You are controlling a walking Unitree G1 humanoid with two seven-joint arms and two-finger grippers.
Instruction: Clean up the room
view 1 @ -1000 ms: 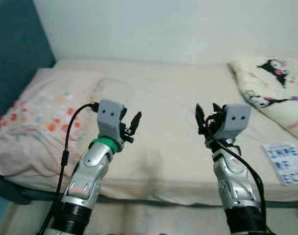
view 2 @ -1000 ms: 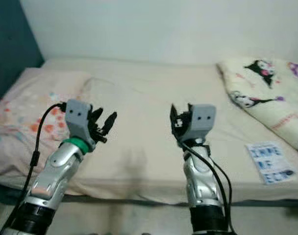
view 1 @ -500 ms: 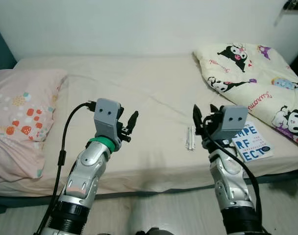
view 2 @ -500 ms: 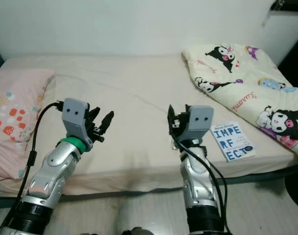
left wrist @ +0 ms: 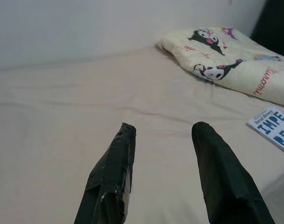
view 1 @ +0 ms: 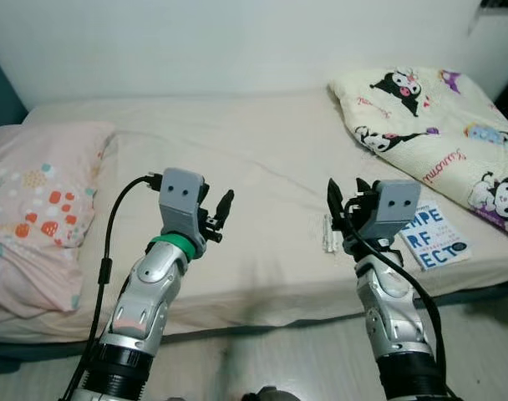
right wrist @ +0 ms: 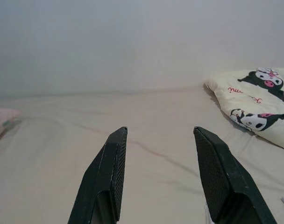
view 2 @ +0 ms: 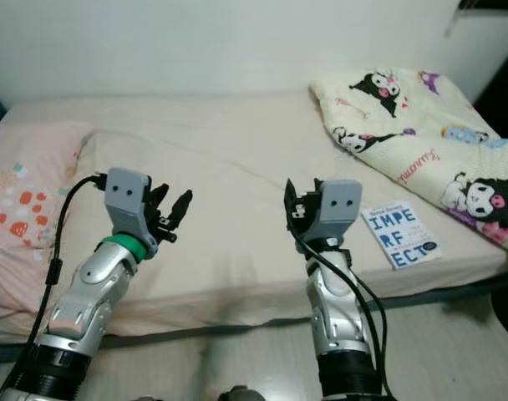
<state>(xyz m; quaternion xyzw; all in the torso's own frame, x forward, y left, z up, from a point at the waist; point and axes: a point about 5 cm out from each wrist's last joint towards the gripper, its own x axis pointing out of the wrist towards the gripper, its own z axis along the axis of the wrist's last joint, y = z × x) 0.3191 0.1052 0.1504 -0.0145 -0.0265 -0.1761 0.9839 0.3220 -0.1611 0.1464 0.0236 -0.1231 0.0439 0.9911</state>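
**View swings right along the bed; book and small white item now in reach of the right arm**

A second ago the head camera faced the left end of the bed (view 1: 262, 167), with the teal headboard in view and the book at the far right edge. Half a second ago the picture had swung right, and now it holds much the same aim, tipped slightly. That is the camera turning, not the things moving: pillow, quilt and book lie as they did on the sheet.

The pillow (view 1: 37, 192) sits at the left end. The quilt (view 1: 421, 117), printed with cartoon figures, is bunched at the far right. The book (view 1: 434, 238) lies flat near the right front edge, just beside the quilt's near hem. A small white item (view 1: 328, 234), too small to identify, lies on the sheet just left of the right gripper.

Both arms are raised over the bed's near edge in the same pose across all three moments. The left gripper (view 1: 219, 215) is spread and empty, as is the right gripper (view 1: 344, 210); each wrist view shows two fingers apart with bare sheet between them.

My reading: nothing has been picked up yet. The turn looks like a search, and it has brought the loose things on the bed within the right arm's side, so the book or the white item seems the likely first target
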